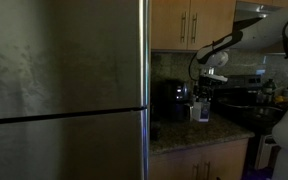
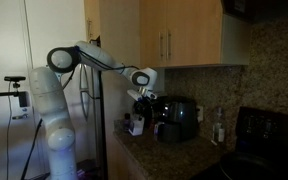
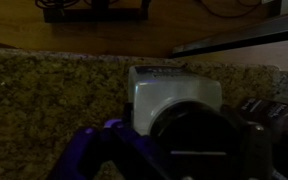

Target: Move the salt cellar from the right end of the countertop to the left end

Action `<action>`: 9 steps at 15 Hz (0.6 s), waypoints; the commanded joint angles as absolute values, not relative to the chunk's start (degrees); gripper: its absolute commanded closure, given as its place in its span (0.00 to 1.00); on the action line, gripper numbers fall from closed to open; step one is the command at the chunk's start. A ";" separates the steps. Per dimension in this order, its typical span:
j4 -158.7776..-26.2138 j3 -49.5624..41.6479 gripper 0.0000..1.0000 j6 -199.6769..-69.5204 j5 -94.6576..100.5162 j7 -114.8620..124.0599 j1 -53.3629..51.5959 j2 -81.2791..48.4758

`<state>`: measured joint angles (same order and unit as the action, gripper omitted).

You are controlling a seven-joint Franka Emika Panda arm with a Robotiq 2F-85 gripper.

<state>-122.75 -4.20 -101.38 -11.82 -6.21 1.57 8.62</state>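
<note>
wrist view: salt cellar [image 3: 169, 92] at gripper [image 3: 179, 135], clamped. best keep it upright, low over countertop [image 3: 44, 90], clear of air fryer [image 2: 176, 118].

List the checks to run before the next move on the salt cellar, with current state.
1. Salt cellar centred in the wrist view: ok.
2. Gripper right over the cellar in an exterior view: ok.
3. Fingers closed on the cellar: ok.
4. Cellar resting on the countertop or lifted: cannot tell.
5. Gap between the cellar and the air fryer: ok, they stand apart.
</note>
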 commanded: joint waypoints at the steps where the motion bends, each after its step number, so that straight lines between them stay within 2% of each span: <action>1: -122.64 -4.43 0.44 -101.23 -11.81 -6.49 2.25 8.31; 9: -121.71 7.43 0.44 -126.17 -6.21 -1.76 -7.42 0.73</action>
<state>-123.85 5.03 -119.71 -9.34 -3.63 -5.51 3.98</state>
